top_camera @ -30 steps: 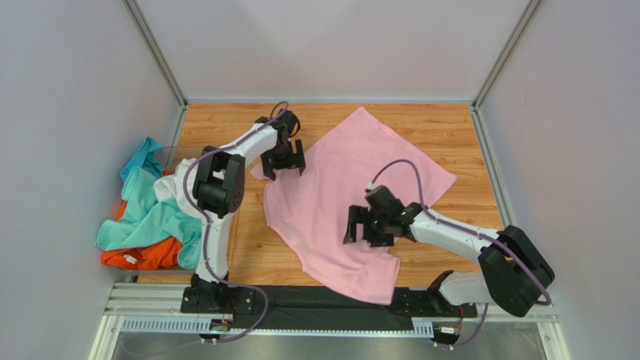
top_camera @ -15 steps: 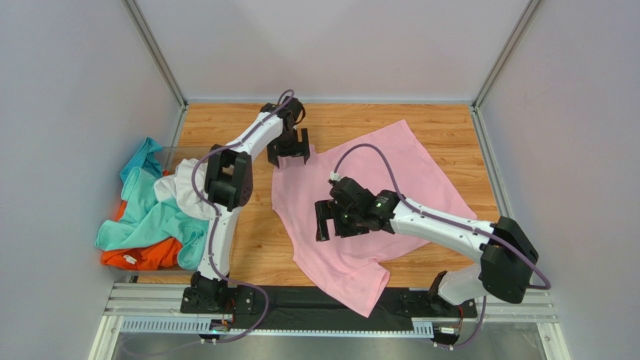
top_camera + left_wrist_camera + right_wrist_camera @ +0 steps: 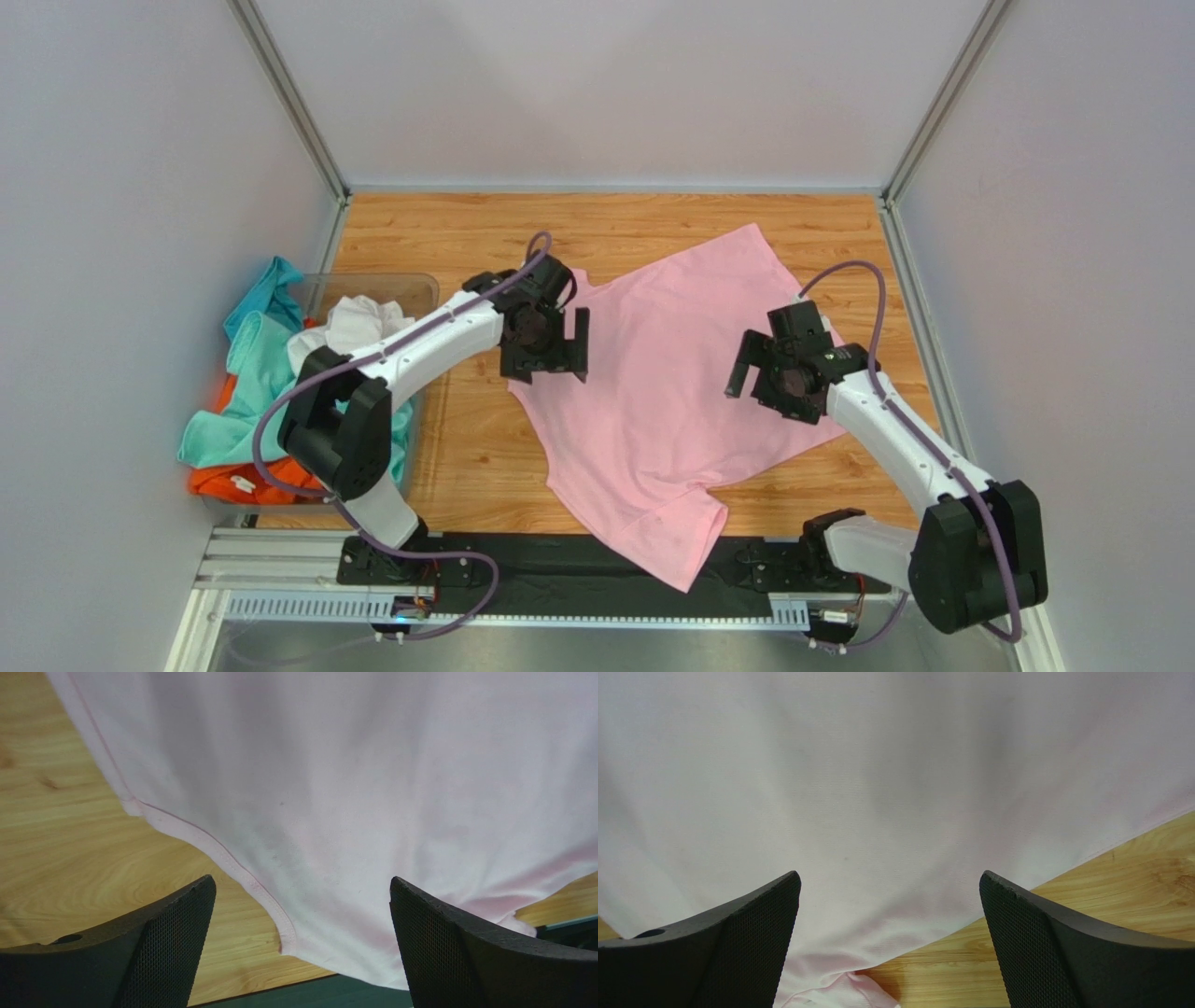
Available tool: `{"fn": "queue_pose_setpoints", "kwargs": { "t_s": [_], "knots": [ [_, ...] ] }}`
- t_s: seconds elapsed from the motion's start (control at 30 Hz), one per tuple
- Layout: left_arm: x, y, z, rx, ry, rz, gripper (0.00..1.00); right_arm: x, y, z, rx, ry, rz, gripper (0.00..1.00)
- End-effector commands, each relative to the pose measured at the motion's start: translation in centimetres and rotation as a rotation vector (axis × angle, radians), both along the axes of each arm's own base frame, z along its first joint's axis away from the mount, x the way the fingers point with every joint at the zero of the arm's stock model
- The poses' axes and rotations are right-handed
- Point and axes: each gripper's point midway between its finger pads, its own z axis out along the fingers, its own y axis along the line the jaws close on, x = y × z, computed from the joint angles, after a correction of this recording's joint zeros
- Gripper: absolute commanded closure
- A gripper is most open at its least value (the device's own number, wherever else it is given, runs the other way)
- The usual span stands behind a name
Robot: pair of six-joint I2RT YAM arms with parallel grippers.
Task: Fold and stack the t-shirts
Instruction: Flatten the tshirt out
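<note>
Pink t-shirt [image 3: 659, 378] spread on table [image 3: 463, 224], one end overhanging near edge | soft, light, limp; likely best pinched at hem or corners | left pincer [image 3: 547, 364], right pincer [image 3: 767, 389] both agape, empty

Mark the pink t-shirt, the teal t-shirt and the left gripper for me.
pink t-shirt [image 3: 659, 378]: top external view, middle of its spread body.
teal t-shirt [image 3: 253, 395]: top external view, on its crumpled cloth.
left gripper [image 3: 547, 367]: top external view, midway between its open jaws.
</note>
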Motion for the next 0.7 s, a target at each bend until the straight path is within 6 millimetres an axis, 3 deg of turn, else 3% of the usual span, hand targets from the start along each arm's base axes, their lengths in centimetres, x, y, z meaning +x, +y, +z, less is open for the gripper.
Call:
{"fn": "queue_pose_setpoints", "kwargs": {
  "t_s": [0.0,0.13,0.3,0.47,0.67],
  "knots": [
    [-0.8,-2.2,-2.3,-0.060,0.042,-0.012,0.00,-0.5,-0.9,-1.8,-0.001,0.048,0.031,0.00],
    [-0.2,-2.6,-4.3,-0.028,0.070,-0.024,0.00,-0.4,-0.1,-3.6,0.041,0.090,0.056,0.00],
    [2.1,-0.7,-7.9,0.069,0.144,0.019,0.00,-0.7,1.0,-5.3,0.088,0.127,0.076,0.00],
    [5.7,2.6,-10.3,0.118,0.197,0.094,0.00,-0.6,2.4,-6.3,0.134,0.154,0.098,0.00],
    [10.6,5.0,-10.7,0.148,0.209,0.152,0.00,-0.5,6.6,-6.7,0.201,0.193,0.167,0.00]
  ]
}}
